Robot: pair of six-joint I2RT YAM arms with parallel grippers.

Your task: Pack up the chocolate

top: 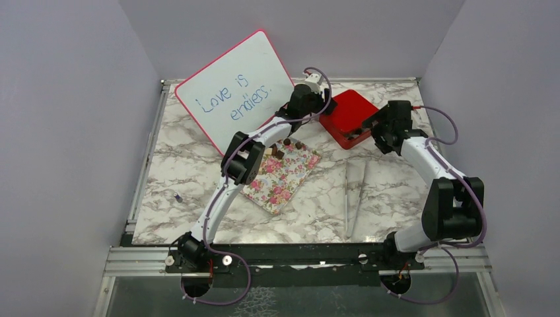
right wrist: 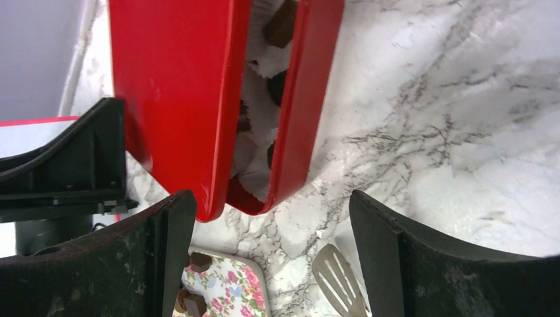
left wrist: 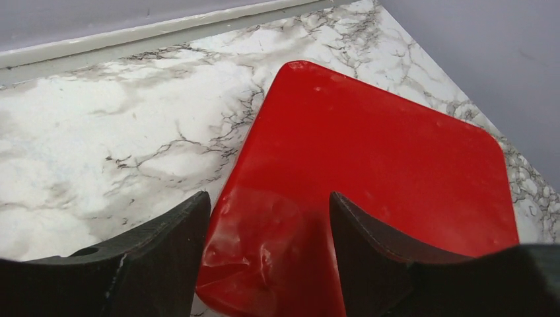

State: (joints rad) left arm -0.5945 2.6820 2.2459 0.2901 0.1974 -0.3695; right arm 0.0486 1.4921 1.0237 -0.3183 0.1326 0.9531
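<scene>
The red box point(top: 347, 119) sits at the back of the table with its red lid point(left wrist: 383, 158) lying askew on it. Through the open strip, the right wrist view shows chocolate point(right wrist: 280, 25) in white paper cups between the lid point(right wrist: 172, 86) and the box wall point(right wrist: 310, 99). More chocolate point(top: 285, 146) lies on the far end of the floral tray point(top: 284, 181). My left gripper point(left wrist: 267, 205) is open over the lid's left corner, at the box's far left point(top: 310, 92). My right gripper point(right wrist: 271, 198) is open and empty, just off the box's right side point(top: 378, 127).
A whiteboard point(top: 234, 89) reading "Love is endless" leans at the back left. Metal tongs point(top: 353, 195) lie on the marble right of the tray, their tip point(right wrist: 338, 274) below my right gripper. The floral tray's corner point(right wrist: 234, 290) carries chocolate point(right wrist: 196, 261). A small object point(top: 177, 196) lies at the left.
</scene>
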